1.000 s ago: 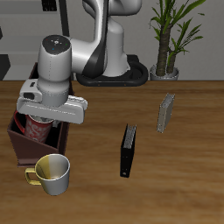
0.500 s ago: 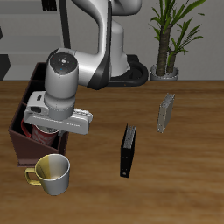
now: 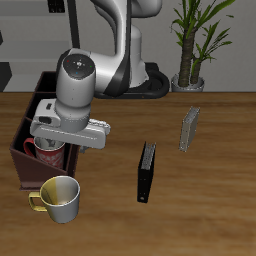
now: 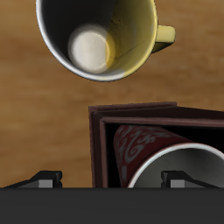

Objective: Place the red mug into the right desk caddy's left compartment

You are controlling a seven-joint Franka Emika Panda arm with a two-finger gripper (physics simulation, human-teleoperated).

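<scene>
**Inspector A:** Above the right desk caddy [image 3: 30, 125] we find the gripper [image 3: 58, 148], raised clear of the box. In the wrist view its fingertips [image 4: 45, 179] stand wide apart with nothing between them. We record it as open and empty.

**Inspector B:** And the red mug [image 4: 162, 157]?

**Inspector A:** It sits inside the caddy, mouth up and leaning a little, in the compartment nearest the table's front edge. In the exterior view the arm hides only a little of it; its handle, most of its rim and its upper side show. We cannot tell whether it touches the walls.

**Inspector B:** Progress, then?

**Inspector A:** We judge the placement done, provided that section is the left compartment, which we believe it to be. Only clearing the arm appears left.

**Inspector B:** Other containers?

**Inspector A:** Just outside the caddy's front wall a yellowish-cream mug [image 3: 59, 198] stands upright on the table [image 3: 210, 200], empty as far as we see. We cannot inspect the caddy's remaining sections.
</scene>
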